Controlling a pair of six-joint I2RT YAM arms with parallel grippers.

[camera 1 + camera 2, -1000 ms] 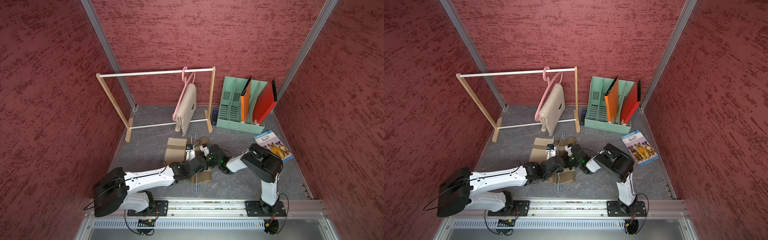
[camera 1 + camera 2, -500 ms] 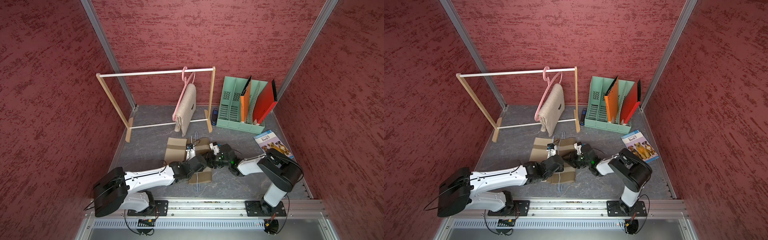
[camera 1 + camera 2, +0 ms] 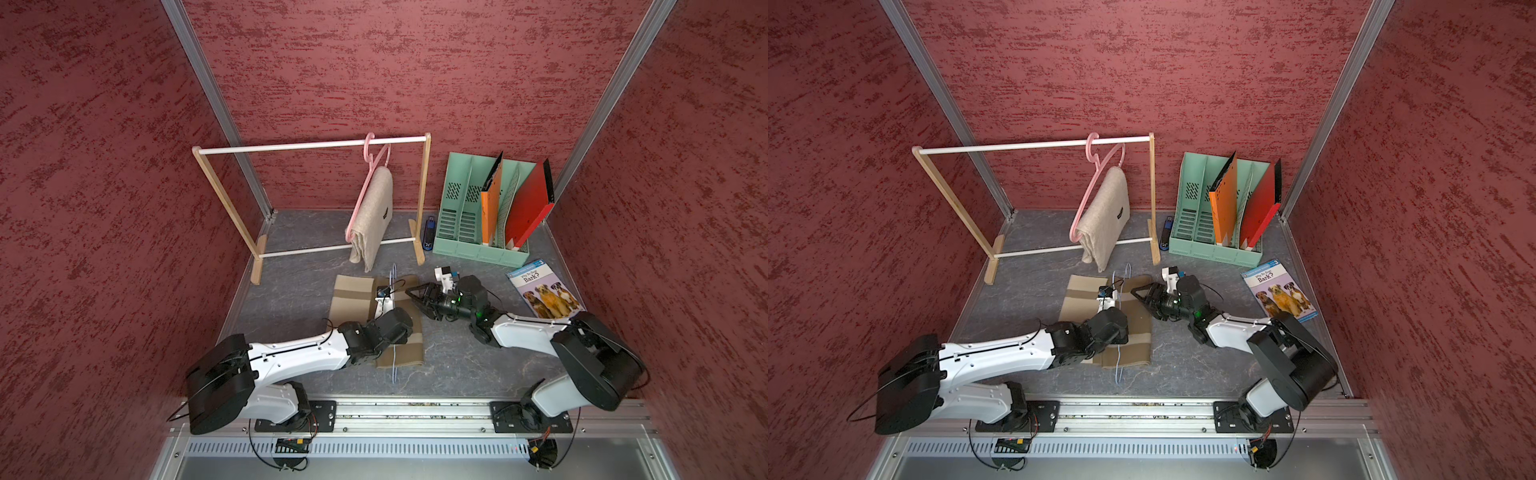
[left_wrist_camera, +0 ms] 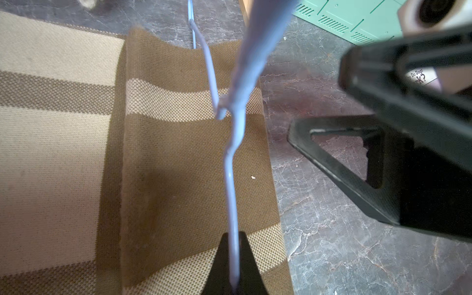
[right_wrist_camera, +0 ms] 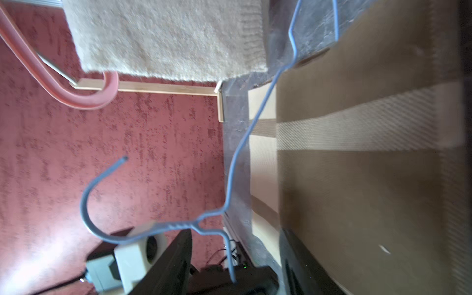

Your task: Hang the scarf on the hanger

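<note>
Just off the scarf [image 3: 351, 297] edge, right claw [image 3: 415, 301] gapes; left claw [image 4: 233, 242] pinches the blue hanger [image 4: 231, 184]

Grey marbled table [image 3: 457, 357]. Flat near the middle, a folded brown-striped scarf [image 3: 353, 297]. Toward the back left corner, a wooden clothes rack [image 3: 257, 266]. At the back right corner, a green file holder [image 3: 461, 216], with a small blue object [image 3: 428, 235] just beside it. By the right edge, a picture book [image 3: 544, 289].
</note>
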